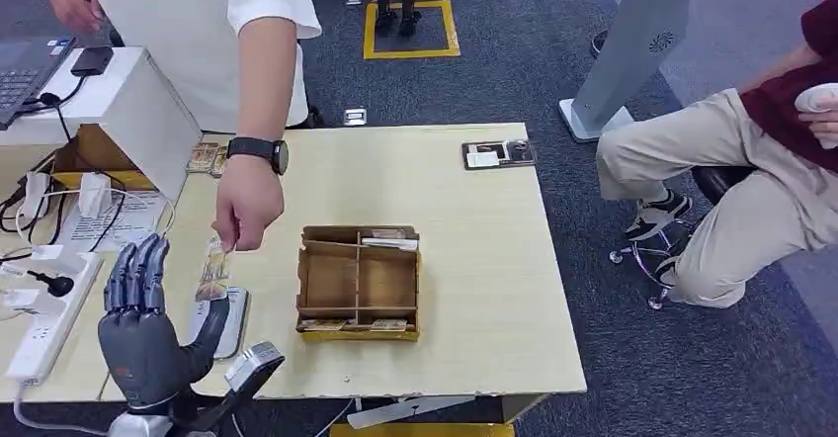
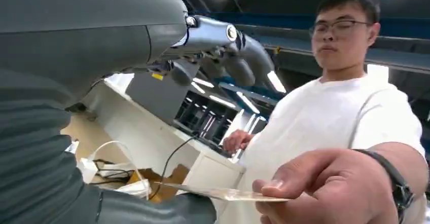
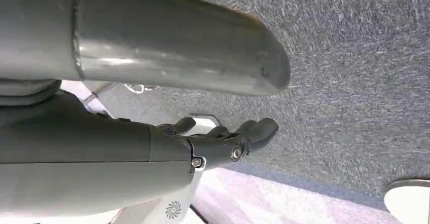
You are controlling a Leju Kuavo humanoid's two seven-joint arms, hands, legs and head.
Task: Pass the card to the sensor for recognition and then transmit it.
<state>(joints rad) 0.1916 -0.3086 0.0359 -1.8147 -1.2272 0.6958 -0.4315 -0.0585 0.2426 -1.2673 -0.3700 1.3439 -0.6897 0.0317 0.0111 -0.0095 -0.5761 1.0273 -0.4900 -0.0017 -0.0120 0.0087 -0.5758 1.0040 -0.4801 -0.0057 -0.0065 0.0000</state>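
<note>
The card point(image 1: 212, 271) is held roughly flat by a person's hand point(image 1: 247, 205), which pinches its far end over the table's left part. My left hand point(image 1: 148, 323) is raised beside it with its fingers spread and straight. Its thumb point(image 1: 215, 320) reaches under the card's near end. In the left wrist view the card point(image 2: 228, 194) lies flat on my thumb point(image 2: 167, 209), the person's fingers point(image 2: 324, 188) grip its far end, and my fingers point(image 2: 243, 57) stay well apart from it. A flat grey-white sensor pad point(image 1: 235, 326) lies on the table just beyond my thumb. My right hand point(image 3: 223, 140) hangs over carpet, holding nothing.
A cardboard divider tray point(image 1: 359, 281) with cards stands mid-table. A power strip point(image 1: 44, 323) and cables lie at the left, behind them a white box point(image 1: 138, 111) and a laptop point(image 1: 25, 71). A black card holder point(image 1: 499, 153) sits far right. A seated person point(image 1: 731, 190) is beside the table.
</note>
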